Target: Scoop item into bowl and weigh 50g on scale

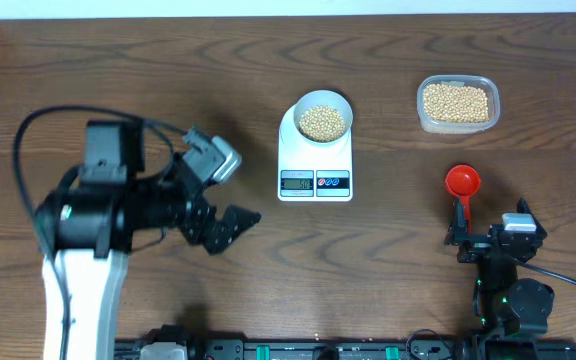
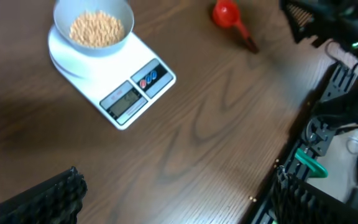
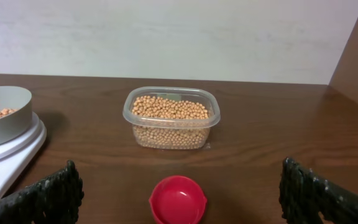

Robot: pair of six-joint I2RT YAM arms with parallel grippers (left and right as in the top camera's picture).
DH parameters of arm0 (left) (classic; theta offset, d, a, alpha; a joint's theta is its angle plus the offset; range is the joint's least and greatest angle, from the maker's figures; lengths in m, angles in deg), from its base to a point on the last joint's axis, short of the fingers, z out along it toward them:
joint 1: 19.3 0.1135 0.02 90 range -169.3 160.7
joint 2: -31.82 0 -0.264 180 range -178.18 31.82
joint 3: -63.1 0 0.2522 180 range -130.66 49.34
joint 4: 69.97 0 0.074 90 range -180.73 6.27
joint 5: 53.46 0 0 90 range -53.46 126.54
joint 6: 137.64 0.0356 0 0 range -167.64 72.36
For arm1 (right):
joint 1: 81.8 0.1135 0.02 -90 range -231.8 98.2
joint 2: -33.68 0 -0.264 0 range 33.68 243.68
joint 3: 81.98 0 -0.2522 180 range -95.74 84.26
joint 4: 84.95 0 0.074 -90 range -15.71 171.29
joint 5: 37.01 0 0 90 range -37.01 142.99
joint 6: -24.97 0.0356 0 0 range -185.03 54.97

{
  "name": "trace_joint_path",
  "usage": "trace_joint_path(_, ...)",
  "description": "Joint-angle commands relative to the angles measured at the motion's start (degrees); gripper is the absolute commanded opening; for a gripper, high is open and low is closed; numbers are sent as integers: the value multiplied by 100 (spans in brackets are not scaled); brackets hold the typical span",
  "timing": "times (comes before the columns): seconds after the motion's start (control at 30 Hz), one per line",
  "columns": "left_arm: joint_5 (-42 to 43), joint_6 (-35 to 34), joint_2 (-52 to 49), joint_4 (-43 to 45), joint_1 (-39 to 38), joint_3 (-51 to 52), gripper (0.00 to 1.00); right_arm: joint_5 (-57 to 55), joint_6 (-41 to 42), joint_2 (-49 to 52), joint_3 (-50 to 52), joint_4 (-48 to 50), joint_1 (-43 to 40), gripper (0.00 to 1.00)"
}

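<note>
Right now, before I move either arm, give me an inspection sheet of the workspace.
Surface: brown wooden table, no spills seen.
Job's things: bowl with beans sits on the scale, display reads about 50; clear tub holds more beans; red scoop lies empty.
Clutter: nothing seen.
Grippers: left gripper open, empty; right gripper open, at the scoop's handle end.
Cables: black cable loops beside the left arm; another trails the right arm.
Surroundings: white wall behind the table.

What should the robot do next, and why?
Probably draw the open left arm back toward the table's front edge and keep the right arm still. The scoop lies empty on the table right in front of the right gripper. The bowl on the scale holds beans, and the display reads about 50, so no more should be needed.
</note>
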Motion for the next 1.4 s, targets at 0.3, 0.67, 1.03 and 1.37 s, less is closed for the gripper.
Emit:
trace_joint_path(0.3,-227,-1858,1895,-35,24,87,98,-44,98,-44,9,-20,35,99)
trace_joint_path(0.67,-483,-2949,3309,708,24,1019,98,-44,98,-44,9,-20,35,99)
trace_joint_path(1.03,-496,-3770,4212,2166,24,2618,98,-44,98,-44,9,-20,35,99)
trace_joint_path(1.37,-946,-3908,4581,3517,-28,3727,98,-44,98,-44,9,-20,35,99)
